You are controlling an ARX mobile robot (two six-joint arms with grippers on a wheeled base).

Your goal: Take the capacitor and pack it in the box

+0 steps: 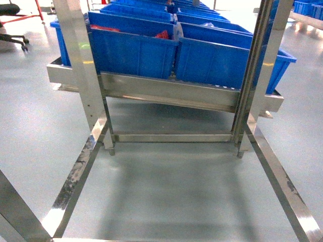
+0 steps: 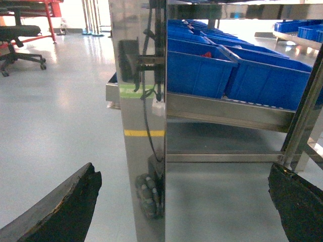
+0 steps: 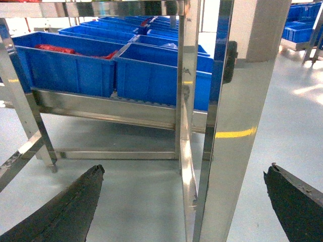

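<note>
We see little of our own body: in each wrist view only two fingers show at the bottom corners. The left claw (image 2: pixel 184 201) has black, wedge-shaped fingers (image 2: pixel 65 209) with rough, worn, brownish edges. The right claw (image 3: pixel 181 201) has matching dark fingers (image 3: pixel 68 209), chipped along their rims.
</note>
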